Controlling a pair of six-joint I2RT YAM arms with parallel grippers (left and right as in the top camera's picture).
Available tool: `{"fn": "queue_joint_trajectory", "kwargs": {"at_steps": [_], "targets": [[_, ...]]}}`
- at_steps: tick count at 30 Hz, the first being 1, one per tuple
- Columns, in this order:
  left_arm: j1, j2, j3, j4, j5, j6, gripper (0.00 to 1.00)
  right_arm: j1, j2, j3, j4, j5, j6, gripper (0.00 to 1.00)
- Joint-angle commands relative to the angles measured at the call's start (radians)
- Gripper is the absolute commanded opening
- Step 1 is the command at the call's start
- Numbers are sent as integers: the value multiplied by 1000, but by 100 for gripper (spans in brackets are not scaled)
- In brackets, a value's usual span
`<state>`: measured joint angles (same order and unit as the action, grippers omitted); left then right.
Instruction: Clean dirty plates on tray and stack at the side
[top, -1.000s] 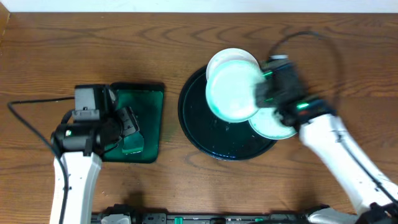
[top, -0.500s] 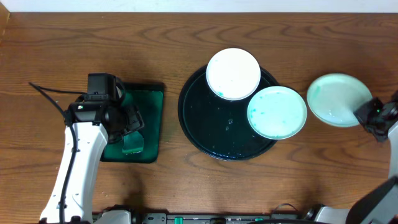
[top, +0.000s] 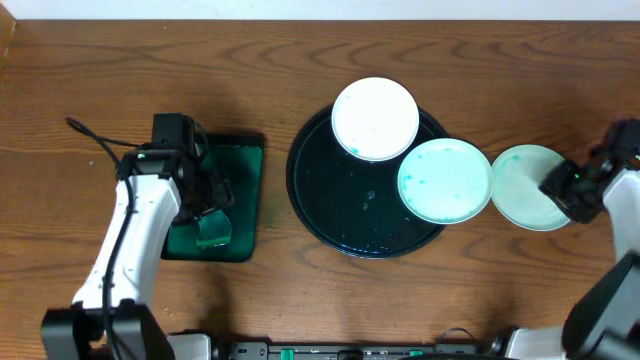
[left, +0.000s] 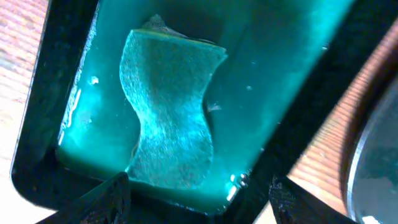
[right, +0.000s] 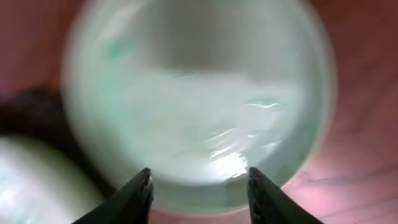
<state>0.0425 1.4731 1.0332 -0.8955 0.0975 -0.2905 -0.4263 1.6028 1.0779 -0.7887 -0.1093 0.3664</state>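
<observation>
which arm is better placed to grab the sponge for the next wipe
Left. The left gripper hovers right over the sponge in the green tray, its fingers open on either side. The right gripper is far off, by the plate lying beside the black tray.

The tabletop (top: 300, 300) is dark-brown wood with a plain grain and a low, matt sheen, while the round black tray (top: 325, 205) is glossy and slick with bright glints. The rightmost plate (right: 199, 106) looks smooth and glazed, catching highlights (its teal film seems wet), and the sponge (left: 168, 118) lying in the shiny liquid of the rectangular green tray (top: 245, 190) is coarse and pitted.
</observation>
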Motion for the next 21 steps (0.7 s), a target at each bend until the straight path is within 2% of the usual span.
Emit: {"fn": "queue_joint_trajectory", "kwargs": {"at_steps": [1,3,5,9,11,17,19,20,21], "targets": [[3,86,16,17,-71,9,72,123,-140,6,-31,-99,-76,53],[3,143,15,26,-72,9,70,179,-170,6,-58,-66,-76,57],[3,228,15,30,-72,9,61,242,-170,5,-87,-49,-76,61],[3,325,15,43,-72,10,47,294,-142,-20,-82,-40,-80,61],[3,366,15,60,-72,10,8,320,-115,-59,-51,-37,-83,62],[3,309,31,51,45,45,7,341,-34,-130,101,-42,-92,68],[3,251,37,37,72,48,7,345,-2,-146,145,-65,-92,61],[3,214,38,28,75,48,7,349,17,-151,167,-88,-95,48],[3,171,38,19,75,48,7,354,33,-153,184,-106,-104,24]]}}
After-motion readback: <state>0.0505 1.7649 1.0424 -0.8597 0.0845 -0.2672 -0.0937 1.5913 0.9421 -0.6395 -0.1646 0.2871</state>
